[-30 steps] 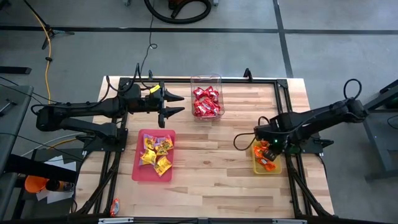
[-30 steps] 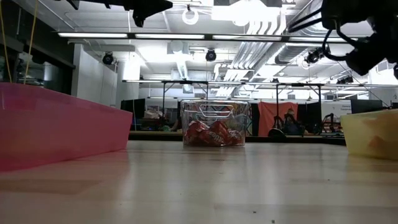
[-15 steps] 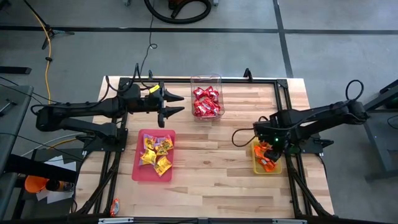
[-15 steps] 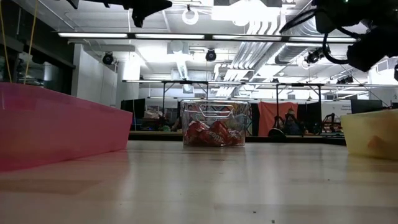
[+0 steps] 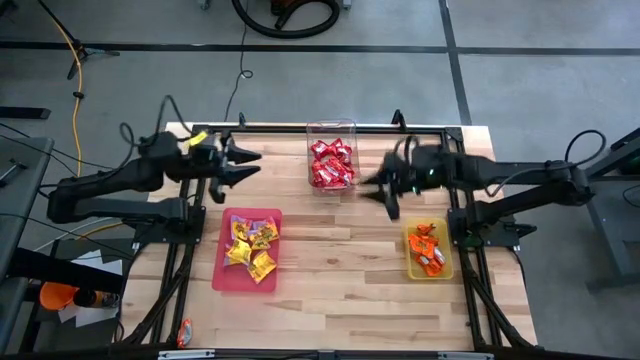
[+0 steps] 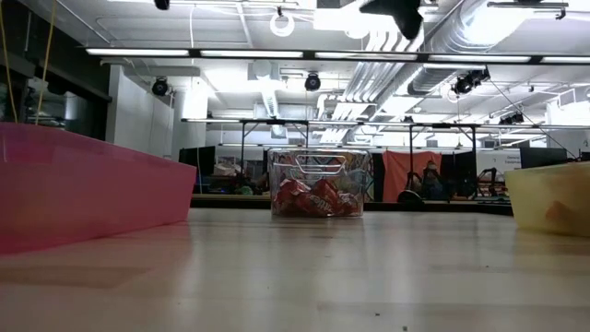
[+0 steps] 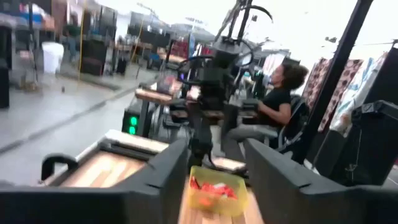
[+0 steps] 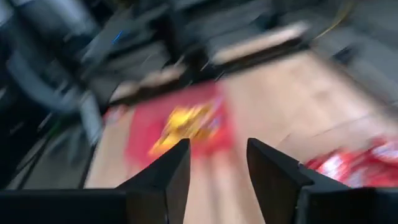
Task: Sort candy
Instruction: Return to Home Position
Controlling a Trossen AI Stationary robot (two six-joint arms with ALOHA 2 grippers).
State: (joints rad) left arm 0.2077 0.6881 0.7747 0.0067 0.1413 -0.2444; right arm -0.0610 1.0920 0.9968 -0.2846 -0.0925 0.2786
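The candy lies sorted in three containers. Red packets (image 5: 332, 163) fill a clear tub (image 5: 332, 128) at the far middle. Yellow packets (image 5: 251, 245) lie in a pink tray (image 5: 225, 275), and orange packets (image 5: 428, 250) in a yellow tray (image 5: 412, 268). My left gripper (image 5: 248, 165) hangs open and level above the far left of the table, left of the tub, holding nothing. My right gripper (image 5: 375, 195) is open and empty in the air just right of the tub, pointing toward the table's left. Its wrist view looks across at the pink tray (image 8: 186, 127).
A black metal frame (image 5: 455, 170) runs around the table's edges. One stray packet (image 5: 185, 330) lies at the near left corner. Bare wood (image 5: 340, 260) spreads between the two trays. A person (image 7: 280, 99) sits in the room beyond the table's right side.
My right gripper has risen from over the yellow tray, swung toward the far edge and the tub, and tipped from pointing down to nearly level. My left gripper has drawn back toward the table's left edge, away from the tub. My right gripper has let an orange packet drop into the yellow tray.
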